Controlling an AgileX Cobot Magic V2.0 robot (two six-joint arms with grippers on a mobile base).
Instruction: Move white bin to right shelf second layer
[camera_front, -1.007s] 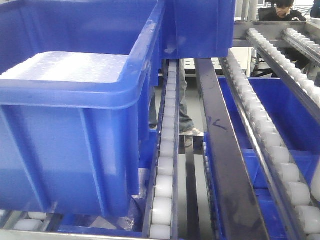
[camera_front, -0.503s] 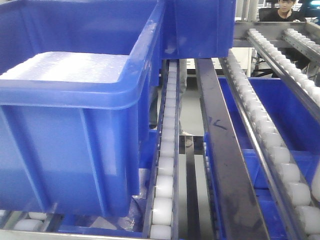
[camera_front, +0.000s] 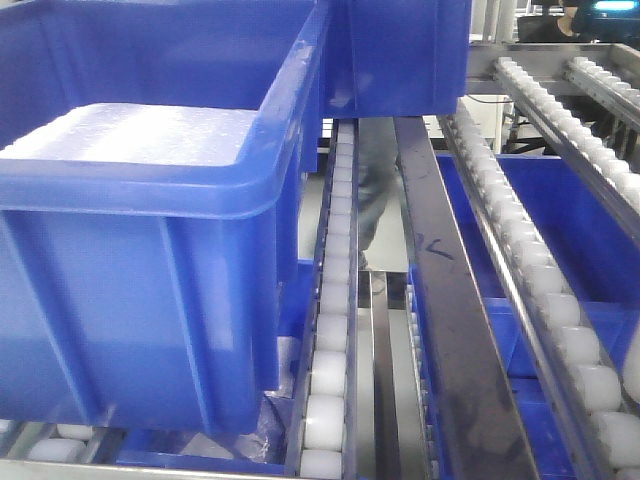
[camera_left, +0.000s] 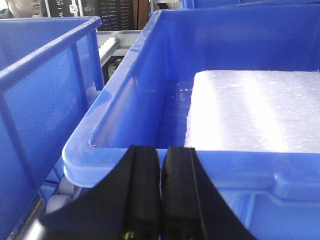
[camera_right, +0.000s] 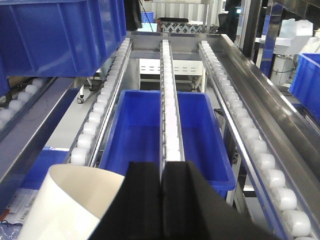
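Note:
The white bin (camera_right: 65, 200) shows mainly in the right wrist view, at the bottom left: a tilted cream-white wall and open rim that run in behind my right gripper (camera_right: 161, 170). The jaws stand closed, seemingly pinching the bin's rim. Ahead of it run the roller rails of the right shelf level (camera_right: 167, 100), white rollers between steel rails, also in the front view (camera_front: 530, 260). My left gripper (camera_left: 161, 152) is shut and empty, just in front of the rim of a large blue crate (camera_left: 240, 170).
The large blue crate (camera_front: 150, 280) holds a white foam slab (camera_front: 130, 135) and fills the left rack. Another blue crate (camera_right: 165, 135) sits below the right rollers. A further blue crate (camera_right: 60, 35) stands at upper left. A person's legs (camera_front: 375, 200) show behind the rack.
The person behind the rack has shifted; legs show again between the rails. The crates and rack have not moved.

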